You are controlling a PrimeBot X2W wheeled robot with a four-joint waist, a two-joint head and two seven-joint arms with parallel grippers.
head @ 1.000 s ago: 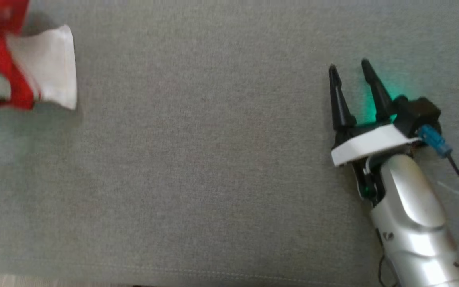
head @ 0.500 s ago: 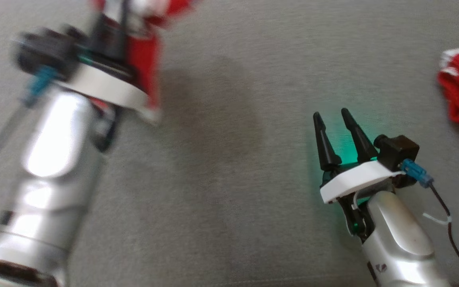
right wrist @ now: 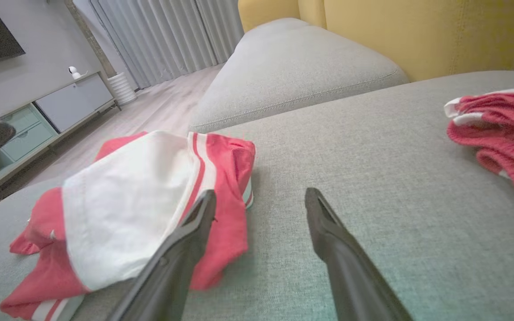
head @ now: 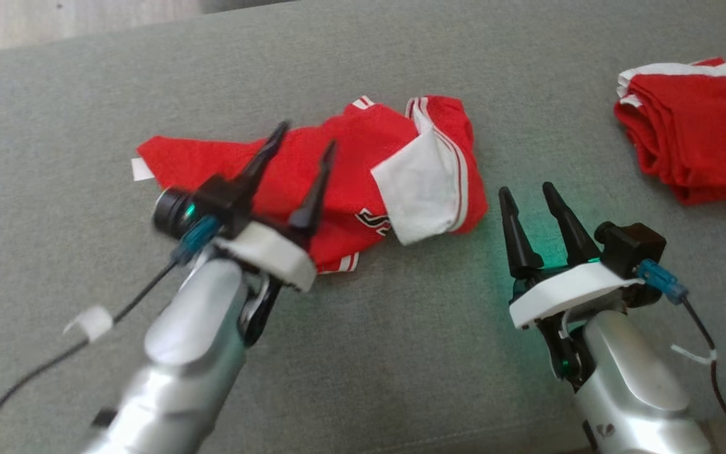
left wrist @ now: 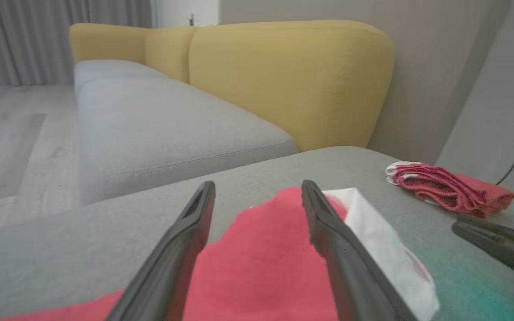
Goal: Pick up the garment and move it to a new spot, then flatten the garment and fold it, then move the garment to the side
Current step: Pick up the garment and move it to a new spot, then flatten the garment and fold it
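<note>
Because the left claw (head: 305, 139) hangs over the crumpled red garment (head: 350, 170), its two dark fingers and white wrist plate hide the near-left part of the cloth. A white flap (head: 423, 189) folded over the garment's right side covers most of a black print (head: 372, 221), which cannot be read. The left arm is slightly blurred in the head view.

The garment lies in the middle of the grey couch seat (head: 401, 353). Seen from the left wrist, that claw (left wrist: 258, 185) stands wide, the red cloth (left wrist: 261, 249) below and between its fingers, gripped by neither. At that view's right edge one dark finger of the other claw is cut off.

The right claw (head: 525, 189) is also spread wide and empty. It hovers over the bare seat just right of the garment, its left finger beside the cloth's edge (right wrist: 127, 214).

There are two claws and two red garments. The second is a folded red pile (head: 691, 139) well apart at the far right, cut off by the frame.
</note>
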